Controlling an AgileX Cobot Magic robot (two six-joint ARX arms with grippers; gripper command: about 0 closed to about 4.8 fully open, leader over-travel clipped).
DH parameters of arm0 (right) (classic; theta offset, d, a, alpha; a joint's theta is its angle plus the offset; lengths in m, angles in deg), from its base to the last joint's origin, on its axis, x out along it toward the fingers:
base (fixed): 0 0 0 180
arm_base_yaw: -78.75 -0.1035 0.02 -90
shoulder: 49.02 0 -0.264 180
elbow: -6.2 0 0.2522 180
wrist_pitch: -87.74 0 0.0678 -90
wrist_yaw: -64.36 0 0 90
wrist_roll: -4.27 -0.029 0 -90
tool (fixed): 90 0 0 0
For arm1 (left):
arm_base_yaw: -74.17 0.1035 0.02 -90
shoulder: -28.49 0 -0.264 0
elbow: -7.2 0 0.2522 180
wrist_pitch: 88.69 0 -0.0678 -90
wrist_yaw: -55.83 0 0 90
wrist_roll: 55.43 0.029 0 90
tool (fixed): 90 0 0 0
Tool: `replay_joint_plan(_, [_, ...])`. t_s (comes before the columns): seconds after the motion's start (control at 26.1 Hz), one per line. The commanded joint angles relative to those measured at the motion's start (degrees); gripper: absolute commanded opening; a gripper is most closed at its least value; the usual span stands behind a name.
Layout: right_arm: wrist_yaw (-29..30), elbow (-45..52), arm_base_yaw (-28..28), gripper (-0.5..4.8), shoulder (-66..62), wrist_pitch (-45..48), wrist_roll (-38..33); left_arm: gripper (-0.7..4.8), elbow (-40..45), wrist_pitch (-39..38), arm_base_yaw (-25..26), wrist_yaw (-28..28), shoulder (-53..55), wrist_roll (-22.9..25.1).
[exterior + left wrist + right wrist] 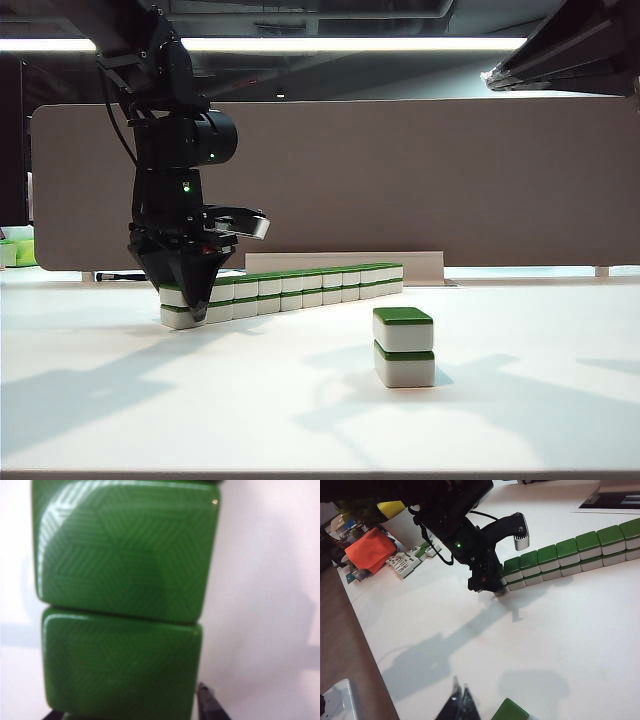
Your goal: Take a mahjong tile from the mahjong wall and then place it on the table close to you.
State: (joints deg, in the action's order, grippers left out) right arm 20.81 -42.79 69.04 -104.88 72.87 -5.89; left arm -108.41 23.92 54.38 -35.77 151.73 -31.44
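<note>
On the left of the exterior view the left gripper [192, 300], black and pointing straight down from its arm, stands at the near end of the mahjong wall [300, 287], a long straight row of small white blocks with green tops, stacked two high. Its tapered fingertips [197, 305] reach down over the end stack, down near the bottom of the lower tile. The left wrist view is filled by two patterned green tile tops [125, 550], one behind the other, with a dark fingertip [209, 702] at the side of the nearer tile. The jaws are partly open and straddle the end tile; whether they press on it cannot be told.

The wall runs from the gripper away to the right on the wide, plain white, smooth table [300, 420], in front of a brown-grey partition board [400, 180].

Further right and nearer the camera, a lone stack of two green-topped white tiles [404, 346] stands well apart from the wall.

The right gripper [460, 705] hangs above the table near this stack, seen at the top right of the exterior view and in its own wrist view as dark fingertips [468, 701] lying close together, apparently closed on nothing. That view also shows an orange cloth [370, 550] and loose face-up tiles [402, 562] at the table's far edge.
</note>
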Motion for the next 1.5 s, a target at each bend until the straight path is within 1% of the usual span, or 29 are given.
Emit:
replay_joint_plan(0.04, [0.17, -0.28, -0.02, -0.01, 0.13, 0.68, 0.07, 2.68, -0.13, -0.42, -0.04, 0.15, -0.15, 0.22])
replay_joint_plan(0.27, [0.17, -0.28, -0.02, -0.01, 0.13, 0.74, 0.07, 2.62, -0.13, -1.16, -0.04, 0.13, -0.15, 0.22])
replay_joint_plan(0.31, [0.17, -0.28, -0.02, -0.01, 0.13, 0.74, 0.07, 2.31, -0.13, -1.16, -0.04, 0.11, -0.15, 0.2])
replay_joint_plan(0.35, [0.17, -0.28, -0.02, -0.01, 0.13, 0.74, 0.07, 1.87, -0.15, -1.46, -0.04, 0.13, -0.17, 0.2])
replay_joint_plan(0.38, [0.15, -0.28, -0.02, -0.01, 0.13, 0.74, 0.07, 1.69, -0.15, -1.88, -0.04, 0.13, -0.17, 0.15])
replay_joint_plan(0.73, [0.02, -0.28, 0.0, -0.01, 0.13, 0.96, 0.07, 1.69, -0.22, -5.88, -0.11, 0.24, -0.94, -0.44])
replay_joint_plan(0.96, [-0.26, -0.28, 0.0, -0.01, 0.13, 0.96, 0.07, 1.69, -0.22, -4.83, -0.17, 0.37, -1.25, -0.46])
replay_joint_plan(1.07, [-0.26, -0.28, 0.0, -0.01, 0.13, 0.96, 0.07, 1.84, -0.17, -5.2, -0.17, 0.42, -1.22, -0.46])
replay_joint_plan(1.15, [-0.26, -0.28, 0.0, -0.01, 0.13, 0.98, 0.07, 1.85, -0.15, -5.68, -0.17, 0.57, -1.22, -0.46])
replay_joint_plan(1.19, [-0.26, -0.28, 0.0, -0.01, 0.13, 0.98, 0.07, 1.95, -0.15, -5.66, -0.15, 1.62, -1.22, -0.44])
replay_joint_plan(1.23, [-0.26, -0.28, 0.0, -0.01, 0.13, 1.01, 0.07, 2.08, -0.15, -5.6, -0.15, 2.03, -1.2, -0.44])
replay_joint_plan(1.27, [-0.26, -0.28, 0.0, -0.01, 0.13, 0.98, 0.07, 2.52, -0.15, -5.42, -0.15, 2.75, -1.09, -0.44])
replay_joint_plan(1.34, [-0.24, -0.28, 0.0, -0.01, 0.13, 0.96, 0.09, 2.75, -0.15, -5.35, -0.15, 2.93, -0.59, -0.44])
replay_joint_plan(1.5, [-0.26, -0.28, 0.0, -0.01, 0.13, 0.98, 0.07, 2.74, -0.13, -5.53, -0.15, 2.93, 0.09, -0.46])
